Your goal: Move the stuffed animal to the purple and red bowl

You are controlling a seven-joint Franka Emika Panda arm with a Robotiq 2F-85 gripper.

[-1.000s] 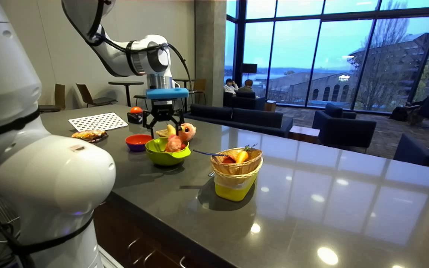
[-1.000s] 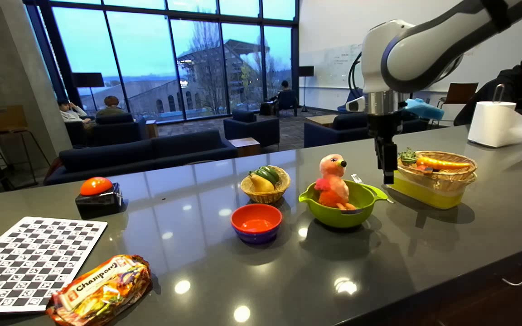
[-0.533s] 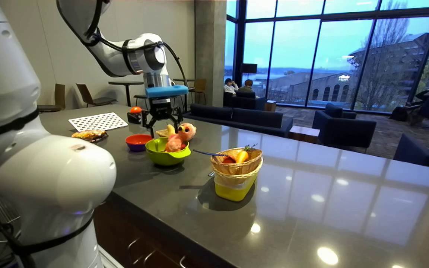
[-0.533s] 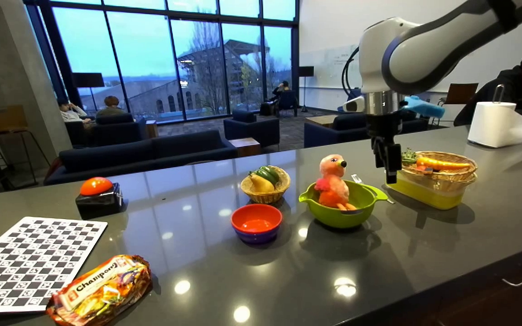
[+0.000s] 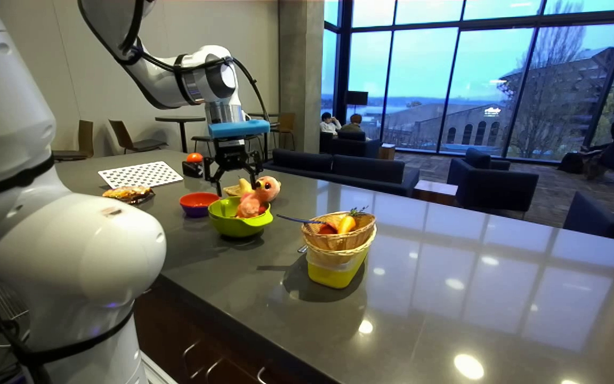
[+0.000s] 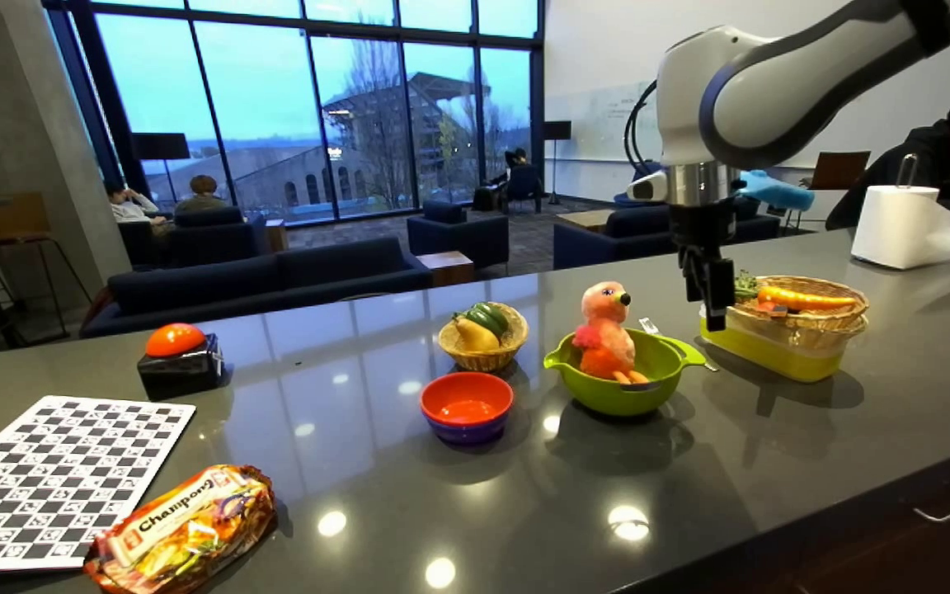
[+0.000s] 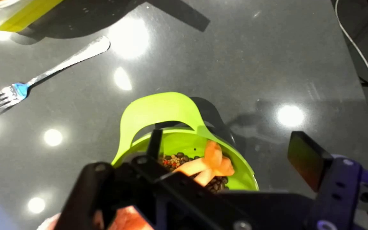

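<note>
The stuffed animal [image 6: 603,330] is a pink and orange plush bird sitting upright in the lime-green bowl [image 6: 627,398]. It shows in both exterior views [image 5: 256,201]. In the wrist view its orange feet [image 7: 214,162] lie on dark beans in the bowl. The purple and red bowl [image 6: 467,408], red inside and purple outside, stands beside the green bowl; it also shows in an exterior view [image 5: 198,205]. My gripper [image 5: 237,182] is open and empty above the green bowl's handle side, apart from the bird [image 6: 710,318]. In the wrist view its fingers [image 7: 230,153] are wide apart.
A wicker basket with fruit-like pieces [image 6: 485,334] stands behind the purple and red bowl. A yellow container [image 6: 776,351] bears wicker baskets near my gripper. A fork [image 7: 65,65] lies between. A button box [image 6: 181,363], checkered board [image 6: 63,478] and noodle pack [image 6: 186,528] lie farther off.
My open gripper has risen slightly. The bird and the bowls have not moved.
</note>
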